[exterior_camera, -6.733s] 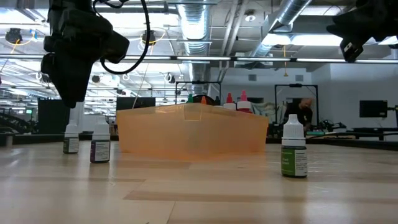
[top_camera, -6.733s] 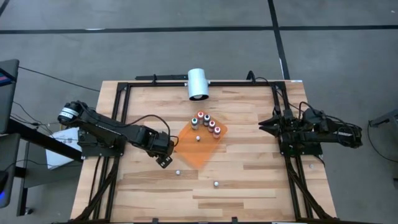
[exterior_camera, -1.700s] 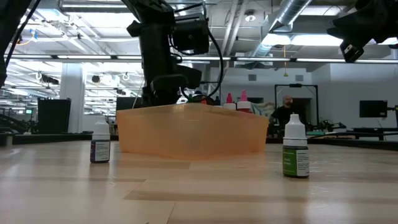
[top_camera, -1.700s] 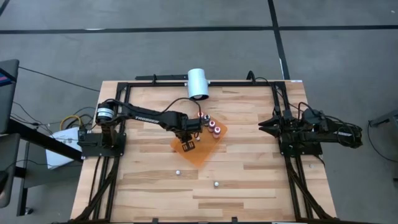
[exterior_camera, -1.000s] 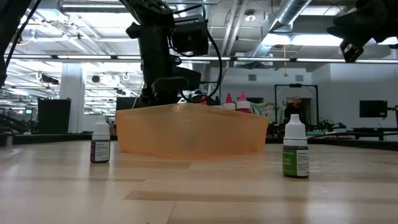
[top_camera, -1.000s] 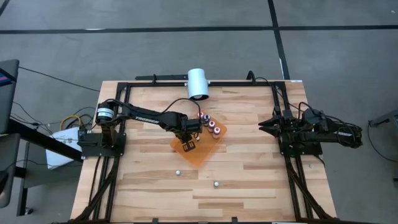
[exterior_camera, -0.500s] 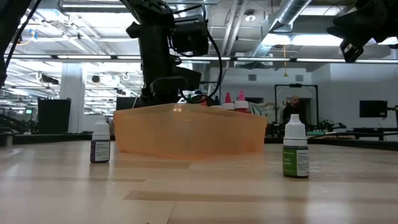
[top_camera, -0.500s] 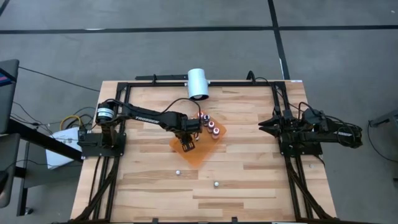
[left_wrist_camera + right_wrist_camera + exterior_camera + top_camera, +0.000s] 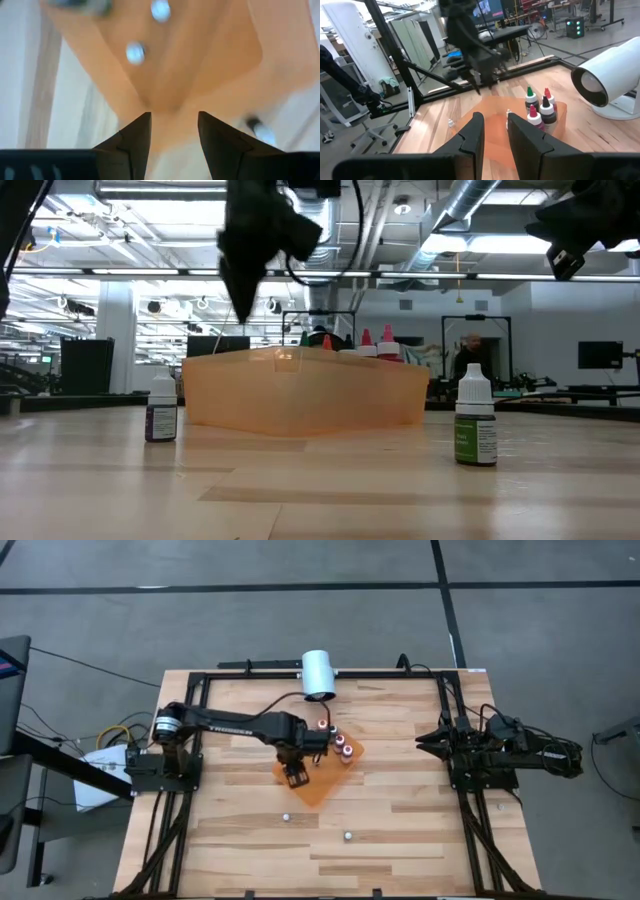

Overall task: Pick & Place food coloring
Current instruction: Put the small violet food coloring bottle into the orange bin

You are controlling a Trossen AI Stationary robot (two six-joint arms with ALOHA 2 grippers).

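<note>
Landmark: translucent orange plastic tray, shallow and four-sided, near the middle of the pale wooden slatted worktop. Small pale food coloring bottles stand upright inside the tray at its far corner, toward the white cylindrical lamp-like object lying at the far edge of the worktop. In the right wrist view four show in a tight cluster: one green top, two red or pink tops, one dark top; a fifth small pale bottle stands apart nearer the tray's middle. Exact count in the tray is uncertain from the high view, as the arm covers part of it. Two bottles remain outside the tray on the near side of the worktop: one with a purple label and one with a green label, well apart from each other. Left gripper hangs above the tray's near-left part, lifted clear of the wall in the low view, fingers parted, nothing between them. Right gripper is parked at the right side of the worktop, well away from the tray, fingers close together with a narrow gap, holding nothing.
</note>
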